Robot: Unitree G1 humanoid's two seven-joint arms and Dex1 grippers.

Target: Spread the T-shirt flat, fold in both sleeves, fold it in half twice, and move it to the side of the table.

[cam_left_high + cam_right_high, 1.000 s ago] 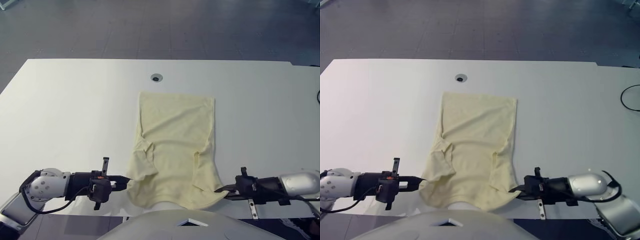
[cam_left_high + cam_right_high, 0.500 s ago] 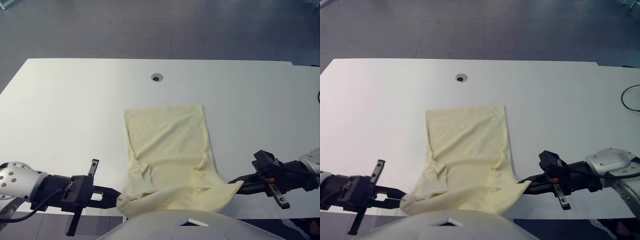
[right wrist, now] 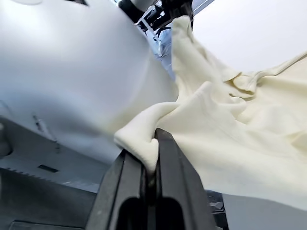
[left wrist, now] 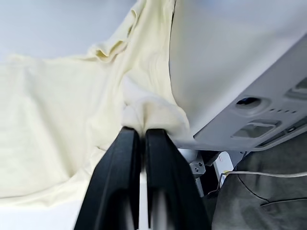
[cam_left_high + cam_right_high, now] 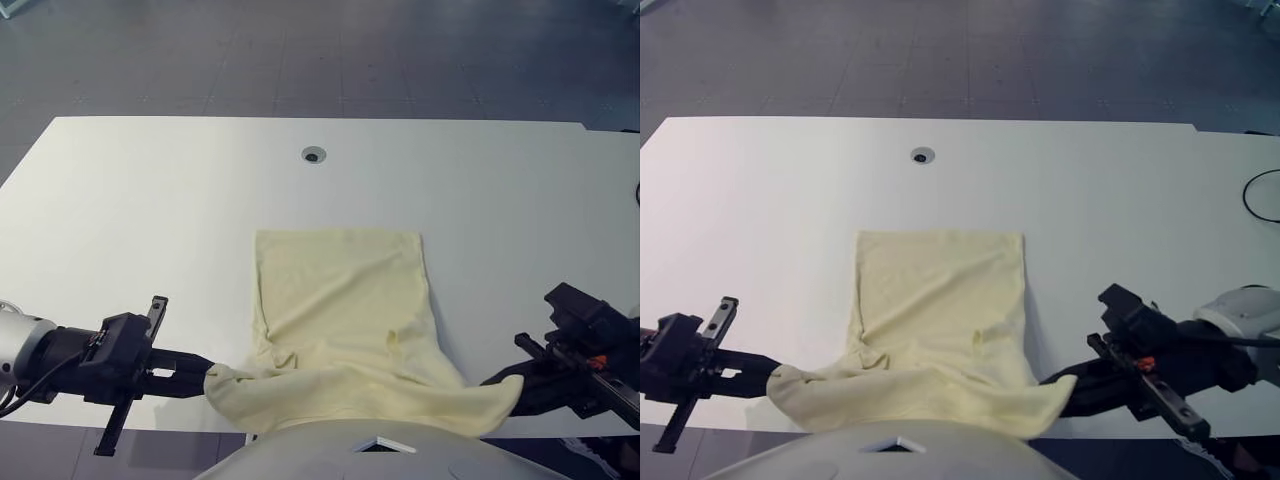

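As the head view shows, the T-shirt (image 5: 340, 295) lies on the table (image 5: 130, 200), its near edge stretched wide, likely to fold it in half. Left wrist view: left end effector (image 4: 142, 132) clamped on one bunched corner. Right wrist view: right end effector (image 3: 146, 153) pinching the other.

T-shirt (image 5: 340, 300) lay on the table (image 5: 130, 200), with the hole (image 5: 314, 155) behind it. Left tool (image 5: 208, 367) was at the T-shirt's near left corner, right tool (image 5: 492, 381) at its near right.
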